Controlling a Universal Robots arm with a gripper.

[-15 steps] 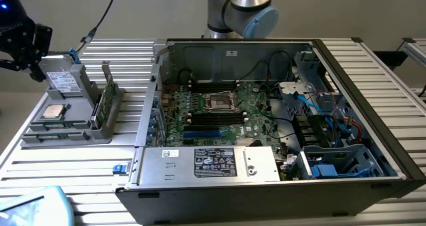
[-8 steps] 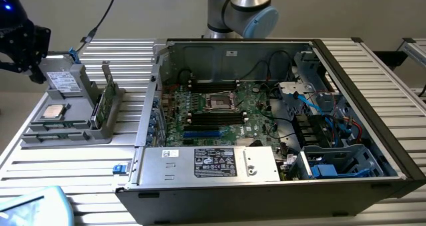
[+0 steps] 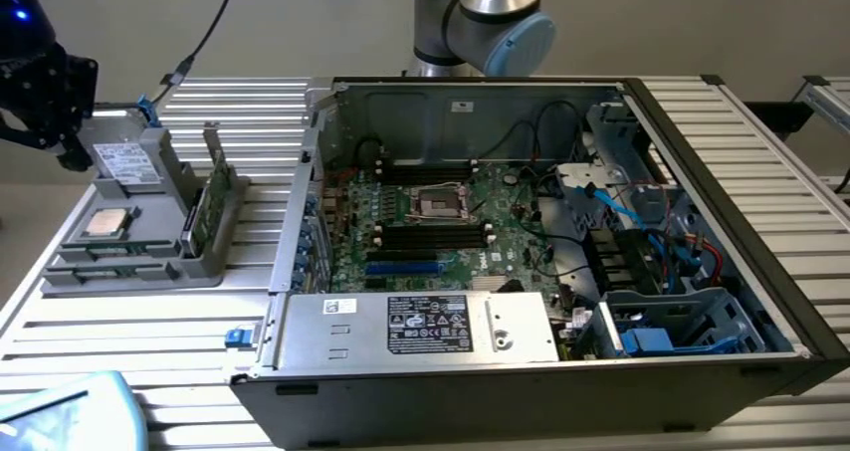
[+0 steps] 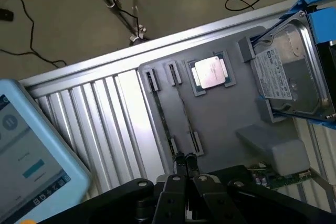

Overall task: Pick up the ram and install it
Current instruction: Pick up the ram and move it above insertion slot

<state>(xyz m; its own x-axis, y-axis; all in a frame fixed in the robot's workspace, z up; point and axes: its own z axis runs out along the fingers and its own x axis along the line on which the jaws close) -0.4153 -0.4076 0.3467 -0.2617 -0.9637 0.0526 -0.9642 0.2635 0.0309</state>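
The ram (image 3: pixel 199 214) sticks stand on edge in the two narrow slots of the grey tray (image 3: pixel 133 277), at its front in the exterior view. Part of a green expansion card peeks out under the tray's raised block in the wrist view. My gripper (image 3: pixel 64 152) hangs above the tray's far end, by the silver drive (image 3: pixel 126 160), clear of the ram. Its fingertips (image 4: pixel 178 162) are pressed together with nothing between them, so the gripper (image 4: pixel 182 161) is shut and empty over the tray's narrow slots (image 4: pixel 173 108).
The open computer case (image 3: pixel 743 202) fills the exterior view's right, with its motherboard (image 3: pixel 452 227) and black memory slots (image 3: pixel 422 237) exposed. A square processor (image 4: pixel 210 72) and the drive (image 4: pixel 289 77) lie in the tray. A blue-cased tablet (image 3: pixel 67 411) lies at the table's front corner.
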